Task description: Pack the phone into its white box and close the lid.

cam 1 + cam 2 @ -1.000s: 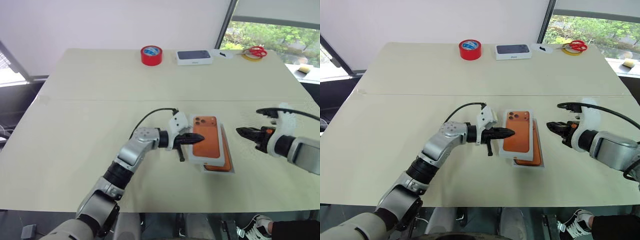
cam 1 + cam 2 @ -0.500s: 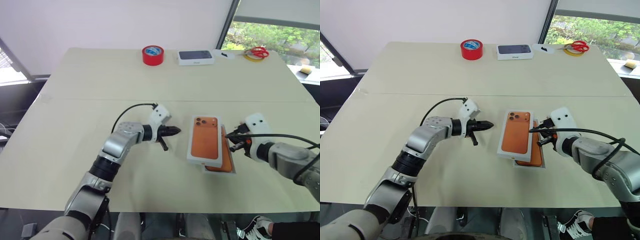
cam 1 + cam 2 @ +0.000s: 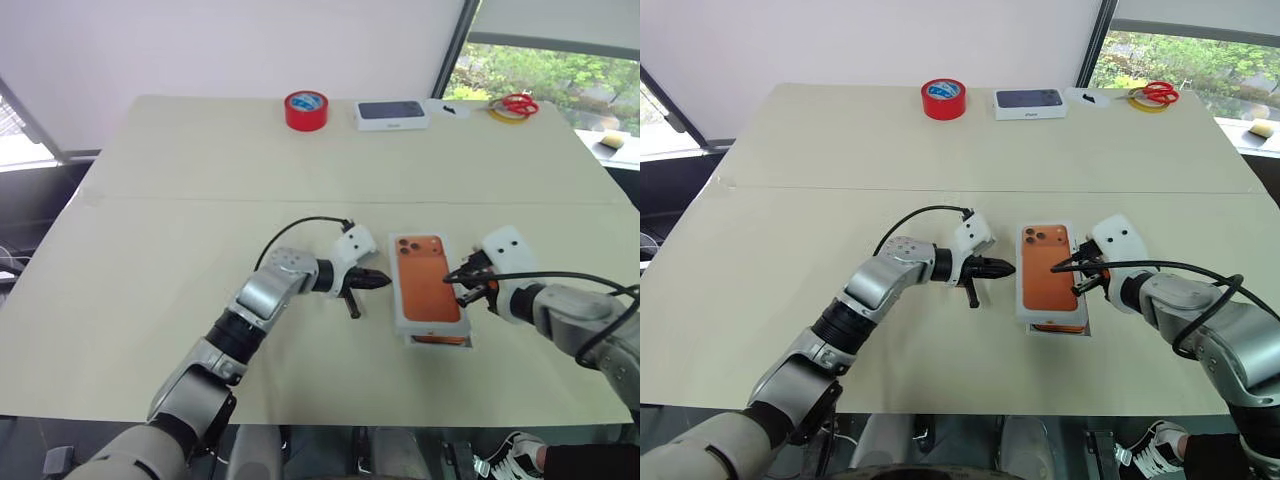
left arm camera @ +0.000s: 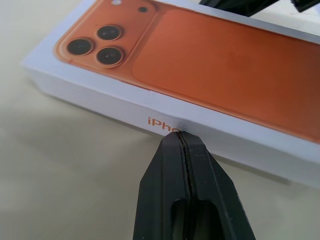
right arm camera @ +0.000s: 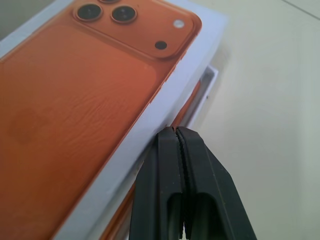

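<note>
A: Starting nearest, what are the two sets of jaws doing?

B: Both are pressed together and pinching nothing. The left gripper point(image 3: 378, 281) is pointing its tip at one long side wall of the lid point(image 3: 427, 278), right at the orange lettering seen in the left wrist view. The right gripper point(image 3: 458, 283) is sitting at the opposite long side, its tip against the lid's wall.

A: So the lid is lying between the two sets of jaws?

B: Yes, face up, showing the orange phone picture with the lenses at its far end. It is resting over the white box point(image 3: 438, 341), but not squarely: the box's near end is sticking out from under it, on the side toward the right jaws.

A: And what is lying in the box?

B: The phone point(image 5: 186, 107). A copper-orange edge is showing in the box just beyond the right jaws' tip, and again at the box's exposed near end in the head views. Whether it is lying fully flat, I cannot tell.

A: Anything further off than the jaws?

B: Well beyond them, along the far edge of the desk point(image 3: 180, 250), a red tape roll point(image 3: 305, 109) is standing beside a dark-blue-topped white box point(image 3: 390, 114), and red-handled scissors point(image 3: 514, 103) are lying on a yellow ring further toward the right jaws' side.
</note>
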Action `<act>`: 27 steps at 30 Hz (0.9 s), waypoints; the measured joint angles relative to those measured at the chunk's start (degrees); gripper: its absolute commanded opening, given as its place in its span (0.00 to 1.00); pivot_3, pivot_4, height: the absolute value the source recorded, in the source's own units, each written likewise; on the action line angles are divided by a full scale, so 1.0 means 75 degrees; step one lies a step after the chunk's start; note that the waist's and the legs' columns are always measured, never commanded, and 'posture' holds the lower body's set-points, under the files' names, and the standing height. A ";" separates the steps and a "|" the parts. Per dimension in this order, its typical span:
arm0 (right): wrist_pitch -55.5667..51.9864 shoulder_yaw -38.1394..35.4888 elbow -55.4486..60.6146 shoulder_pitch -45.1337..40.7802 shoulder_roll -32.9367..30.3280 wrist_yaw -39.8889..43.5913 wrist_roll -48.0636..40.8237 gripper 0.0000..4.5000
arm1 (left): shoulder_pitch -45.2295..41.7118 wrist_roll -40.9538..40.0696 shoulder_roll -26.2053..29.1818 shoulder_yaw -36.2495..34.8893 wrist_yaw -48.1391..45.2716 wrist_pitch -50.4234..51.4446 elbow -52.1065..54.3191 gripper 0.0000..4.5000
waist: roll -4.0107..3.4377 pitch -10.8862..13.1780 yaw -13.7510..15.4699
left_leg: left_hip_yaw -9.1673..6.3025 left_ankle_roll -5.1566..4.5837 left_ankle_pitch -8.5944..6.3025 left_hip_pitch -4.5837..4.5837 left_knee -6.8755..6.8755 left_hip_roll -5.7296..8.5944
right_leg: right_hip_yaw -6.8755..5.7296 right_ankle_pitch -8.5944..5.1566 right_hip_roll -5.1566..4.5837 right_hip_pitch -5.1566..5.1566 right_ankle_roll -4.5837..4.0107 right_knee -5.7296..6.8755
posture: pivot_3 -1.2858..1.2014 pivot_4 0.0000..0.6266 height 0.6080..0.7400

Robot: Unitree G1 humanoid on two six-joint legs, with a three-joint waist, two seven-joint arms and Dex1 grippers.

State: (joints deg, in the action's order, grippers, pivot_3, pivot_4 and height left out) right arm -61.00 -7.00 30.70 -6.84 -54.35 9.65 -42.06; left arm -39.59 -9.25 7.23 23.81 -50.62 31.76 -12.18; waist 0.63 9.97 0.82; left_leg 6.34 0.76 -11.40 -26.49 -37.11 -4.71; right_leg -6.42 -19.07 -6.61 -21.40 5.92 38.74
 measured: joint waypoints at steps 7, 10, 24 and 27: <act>-0.0279 -0.0379 0.0425 0.0528 -0.0099 0.0356 0.0306 0.01 | 0.0026 0.0001 -0.0083 0.0128 -0.0193 0.0009 0.0141 0.00 | 0.0000 0.0000 -0.0007 | -0.0002 0.0000 0.0000 0.0001 0.0001 0.0000 | 0.0000 0.0000 0.0000 0.0000 0.0000 0.0000 | 0.52 0.24 0.93; -0.0327 -0.0408 0.0448 0.0662 -0.0083 0.0418 0.0436 0.01 | 0.0026 0.0002 -0.0139 0.0167 -0.0205 0.0010 0.0141 0.00 | 0.0000 0.0000 0.0001 | -0.0003 0.0000 0.0000 0.0000 0.0001 0.0000 | 0.0000 0.0000 0.0000 -0.0001 0.0000 0.0000 | 0.52 0.24 0.93; -0.0221 -0.0811 0.0457 0.0889 0.0020 0.1039 0.1084 0.01 | 0.0020 -0.0043 -0.0259 -0.0039 -0.0056 0.0003 0.0121 0.00 | 0.0000 0.0000 -0.0002 | -0.0003 0.0000 0.0000 0.0001 0.0000 0.0001 | 0.0000 0.0000 0.0000 0.0001 0.0000 0.0000 | 0.52 0.24 0.93; -0.0020 -0.1370 0.0457 0.1004 -0.0124 0.1495 0.1096 0.01 | -0.0078 -0.0216 -0.0335 -0.0454 0.0081 0.0066 0.0080 0.00 | 0.0000 0.0000 -0.0002 | -0.0005 0.0000 0.0000 0.0002 0.0000 0.0001 | -0.0001 0.0000 0.0001 0.0003 0.0000 0.0000 | 0.52 0.24 0.93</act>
State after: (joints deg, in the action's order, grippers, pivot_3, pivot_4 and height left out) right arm -61.15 -17.28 34.13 0.69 -55.28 20.87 -33.84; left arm -40.18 -10.87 4.72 20.40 -50.01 32.25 -11.58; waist 0.63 9.97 0.81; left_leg 6.30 0.76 -11.40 -26.48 -37.11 -4.71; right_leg -6.43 -19.07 -6.61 -21.38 5.92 38.74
